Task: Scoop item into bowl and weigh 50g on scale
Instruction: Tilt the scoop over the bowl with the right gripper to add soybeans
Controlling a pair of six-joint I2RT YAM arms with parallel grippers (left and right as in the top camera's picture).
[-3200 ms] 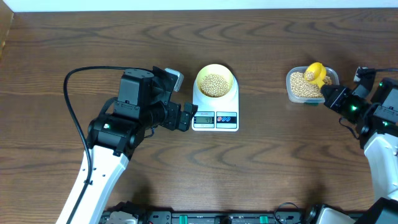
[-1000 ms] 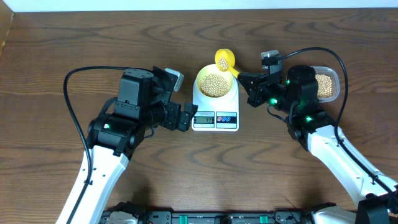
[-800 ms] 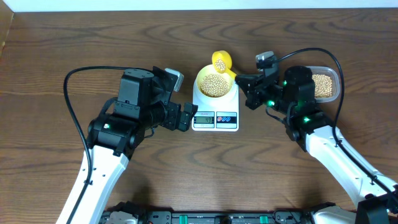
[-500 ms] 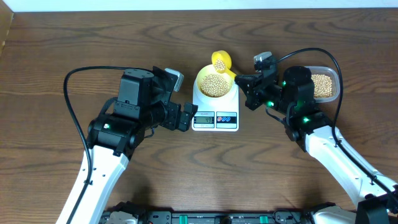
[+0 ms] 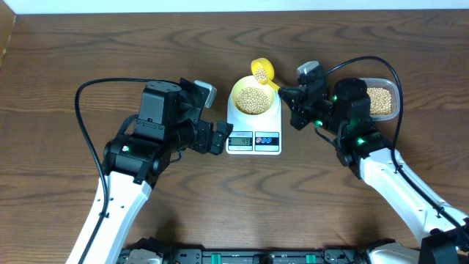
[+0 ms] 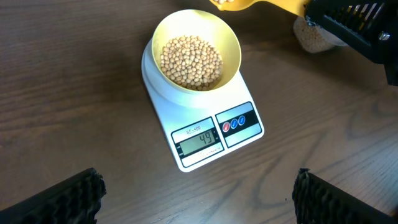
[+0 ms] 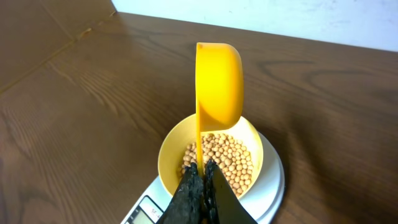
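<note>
The pale yellow bowl (image 5: 253,96) (image 6: 196,53) (image 7: 171,155) sits on the white scale (image 5: 253,136) (image 6: 205,134) and holds beige beans (image 5: 253,100) (image 6: 191,61) (image 7: 224,158). The scale's LCD reads 49 in the left wrist view. My right gripper (image 5: 287,97) (image 7: 202,171) is shut on the handle of the bright yellow scoop (image 5: 261,71) (image 7: 217,81) (image 6: 249,4), held over the bowl's far right rim with a few beans in it. My left gripper (image 5: 220,138) (image 6: 198,198) is open and empty, just left of the scale.
A clear plastic tub (image 5: 382,99) with more beans stands at the right, partly hidden behind my right arm. A black cable loops over the table at the left (image 5: 84,125).
My right gripper carried the scoop from the tub over to the bowl. In the last second it edged slightly left. The left arm has not moved.
</note>
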